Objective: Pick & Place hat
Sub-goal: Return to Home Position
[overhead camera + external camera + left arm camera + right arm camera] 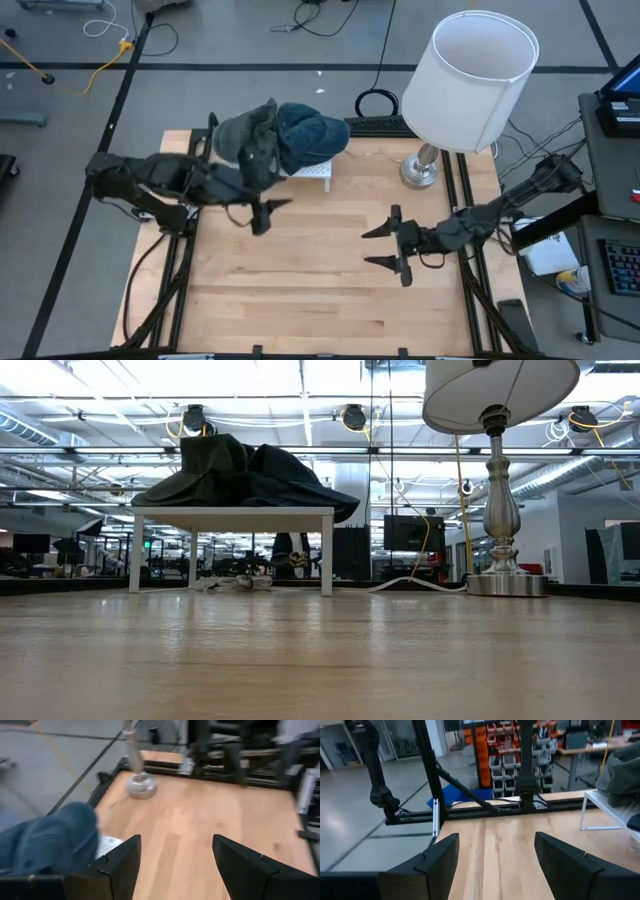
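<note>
A grey hat [243,135] and a blue hat [312,135] lie side by side on a small white stand [317,172] at the table's far side. In the low view both hats [245,475] rest on the stand's top [232,514]. My left gripper [268,212] is open and empty, just near of the stand; its wrist view shows the blue hat [50,840] close beside its fingers, apart from them. My right gripper [382,247] is open and empty over the table's middle right, pointing left; its wrist view shows the stand [605,810] and grey hat [620,770] farther off.
A tall lamp with a white shade [472,75] stands on its metal base [420,170] at the far right of the table, right of the stand. Bare wooden tabletop [320,290] lies toward the near edge. Black rails run along both table sides.
</note>
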Robot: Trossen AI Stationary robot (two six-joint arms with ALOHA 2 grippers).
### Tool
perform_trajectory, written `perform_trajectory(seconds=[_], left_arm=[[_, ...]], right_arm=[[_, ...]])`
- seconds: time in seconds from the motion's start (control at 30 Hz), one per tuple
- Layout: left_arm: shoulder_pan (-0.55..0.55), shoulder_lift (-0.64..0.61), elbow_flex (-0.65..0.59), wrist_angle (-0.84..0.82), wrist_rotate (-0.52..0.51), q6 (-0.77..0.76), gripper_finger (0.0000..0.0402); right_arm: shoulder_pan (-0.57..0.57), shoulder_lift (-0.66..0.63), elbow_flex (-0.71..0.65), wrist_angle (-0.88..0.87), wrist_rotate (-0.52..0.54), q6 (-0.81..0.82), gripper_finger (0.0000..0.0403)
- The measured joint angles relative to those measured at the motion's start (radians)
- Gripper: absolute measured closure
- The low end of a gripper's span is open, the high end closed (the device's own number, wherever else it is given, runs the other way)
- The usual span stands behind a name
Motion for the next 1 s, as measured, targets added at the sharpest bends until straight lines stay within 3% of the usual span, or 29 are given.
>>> perform_trajectory(seconds=[0.3,0.57,0.73,1.0], left_arm=[[-0.067,-0.267,-0.516,0.454,0.071,0.026,0.0151],[-0.084,-0.495,-0.959,0.846,0.156,0.022,0.0151],[-0.084,-0.611,-1.187,1.039,0.156,-0.008,0.0151],[-0.084,-0.735,-1.474,1.238,0.155,-0.011,0.0151]], right_arm=[[0.027,0.000,-0.257,0.284,-0.032,-0.141,0.0149],[0.027,0.000,-0.414,0.353,-0.030,-0.038,0.0149],[0.025,0.000,-0.526,0.462,-0.160,0.010,0.0149],[0.025,-0.006,-0.695,0.656,-0.238,0.051,0.0149]])
